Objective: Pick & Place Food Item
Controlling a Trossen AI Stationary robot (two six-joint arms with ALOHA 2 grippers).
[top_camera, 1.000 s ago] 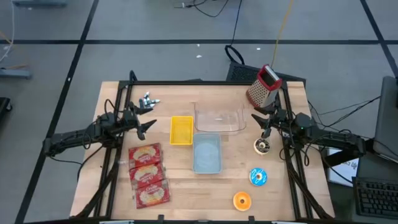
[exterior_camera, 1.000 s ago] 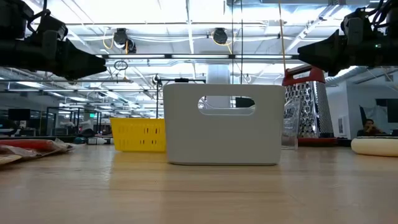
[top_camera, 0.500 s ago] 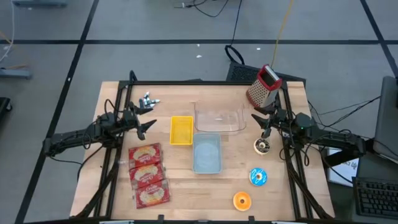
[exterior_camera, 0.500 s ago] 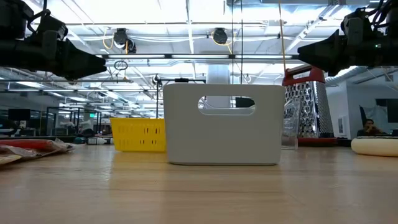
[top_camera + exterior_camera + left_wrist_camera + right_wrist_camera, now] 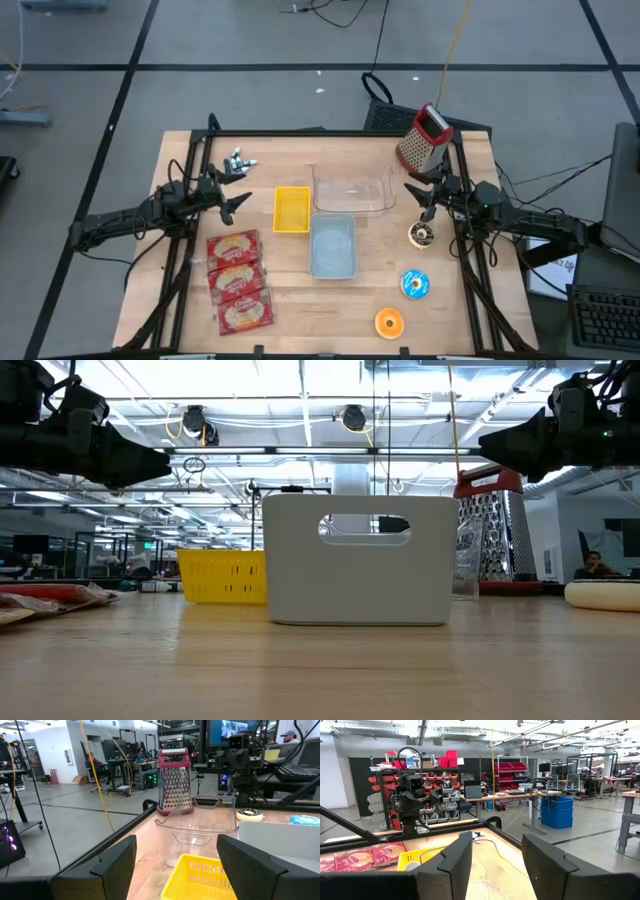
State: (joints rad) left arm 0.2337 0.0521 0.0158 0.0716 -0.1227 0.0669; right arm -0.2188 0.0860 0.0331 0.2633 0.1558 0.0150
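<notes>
**Both arms held level above the worktop, nothing gripped**

The left gripper [image 5: 238, 196] reaches in from the worktop's left edge, its arm stretched almost flat, and hangs in the air near the yellow basket [image 5: 292, 208]. Its jaws are spread wide and carry nothing; the left wrist view shows both dark fingers [image 5: 114, 865] apart with the basket between them farther off. The right gripper [image 5: 423, 195] comes in from the right edge in a mirrored pose, to the right of the clear plastic tray [image 5: 352, 192] and high above the worktop, behind a small round food item [image 5: 422, 235]. Its jaws stand partly open and empty.

Three red snack packets [image 5: 238, 280] lie in a row near the front-left corner. A grey bin [image 5: 332, 247] sits mid-worktop, touching the clear tray behind it. A blue-wrapped round item [image 5: 415, 283] and an orange one [image 5: 389, 322] rest toward the front-right corner, well apart from both grippers. A box grater [image 5: 423, 137] stands tilted at the back-right corner.

In the low view the grey bin [image 5: 357, 560] blocks the middle of the worktop, and only the edge of the packets shows at the left. The small metal pieces [image 5: 240, 160] near the back-left corner are too small to identify
</notes>
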